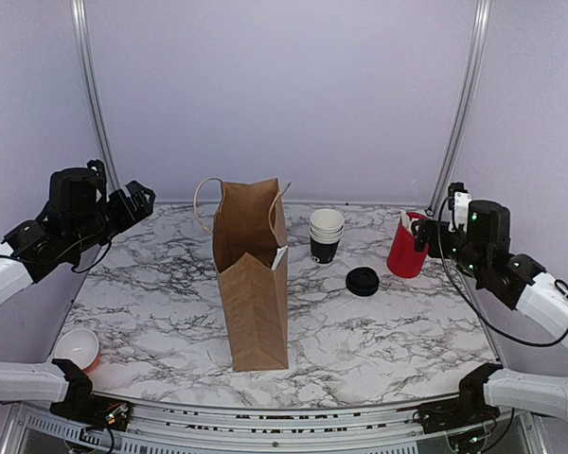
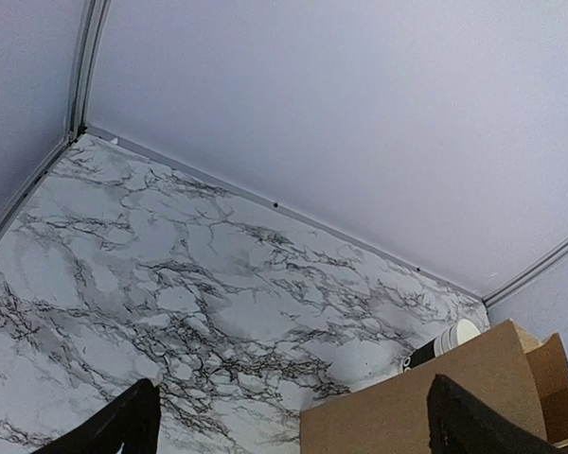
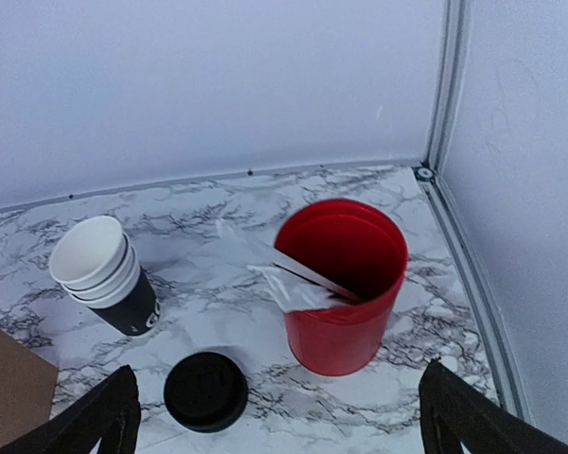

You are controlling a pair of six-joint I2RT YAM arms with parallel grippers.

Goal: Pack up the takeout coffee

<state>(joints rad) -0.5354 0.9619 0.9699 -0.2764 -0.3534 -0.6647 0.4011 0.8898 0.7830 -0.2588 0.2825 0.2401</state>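
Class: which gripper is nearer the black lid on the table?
Right. The right gripper hovers beside the red cup, just right of the black lid; the left gripper sits far left, past the bag.

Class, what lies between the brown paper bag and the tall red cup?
A stack of white-rimmed black paper cups and a round black plastic lid, clearest in the top view.

Matt, creased brown paper for the bag (image 1: 254, 284); smooth, faintly shiny marble print on the tabletop (image 1: 151, 284) under it. Right of the bag: matt black plastic lid (image 1: 363, 281), smooth red plastic cup (image 1: 406, 248), stacked paper cups (image 1: 326, 235).
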